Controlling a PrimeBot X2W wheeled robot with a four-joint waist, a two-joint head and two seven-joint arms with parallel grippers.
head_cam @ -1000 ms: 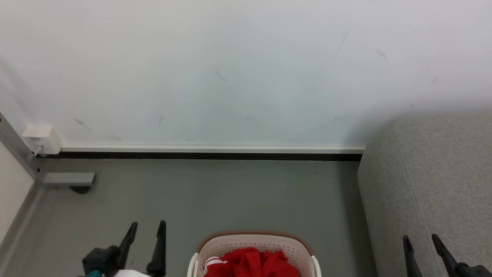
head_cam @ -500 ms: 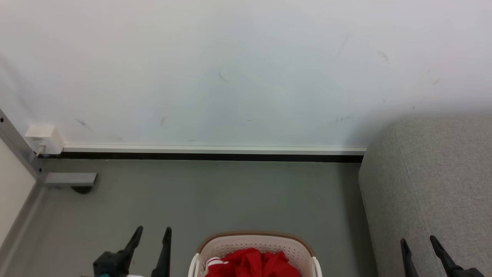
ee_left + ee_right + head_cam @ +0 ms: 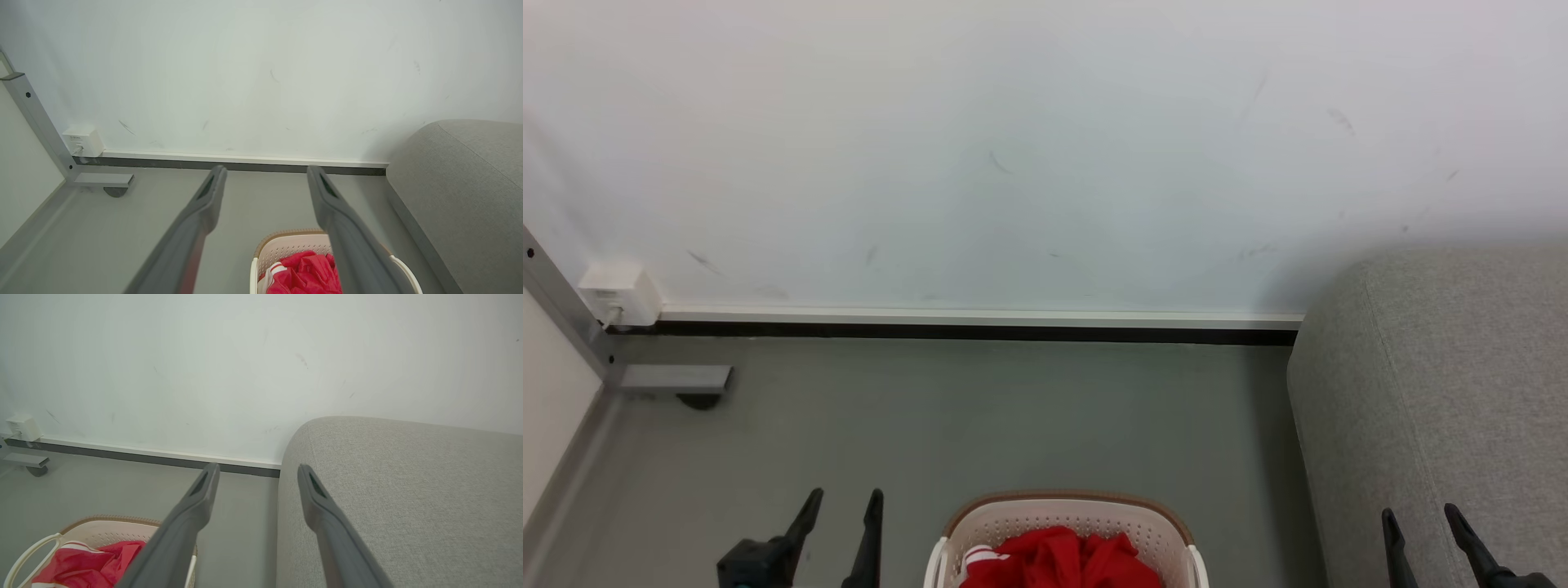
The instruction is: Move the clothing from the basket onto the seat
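Grey floor (image 3: pixel 1013 425), six o'clock: clothing (image 3: pixel 1058 559) heaped in basket (image 3: pixel 1062 500), none on seat (image 3: pixel 1445 392) at three o'clock. Left gripper (image 3: pixel 845 494), right gripper (image 3: pixel 1419 511) spread apart, empty. Whole transfer pending.

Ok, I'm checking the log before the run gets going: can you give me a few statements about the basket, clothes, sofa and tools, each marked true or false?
1. The red clothes lie inside the basket. True.
2. The left tool is shut on a red garment. False: it is open, holding nothing, to the left of the basket.
3. The sofa stands to the right of the basket. True.
4. A red garment already lies on the sofa. False: the red clothes seen are all in the basket.
5. The right tool is open. True.
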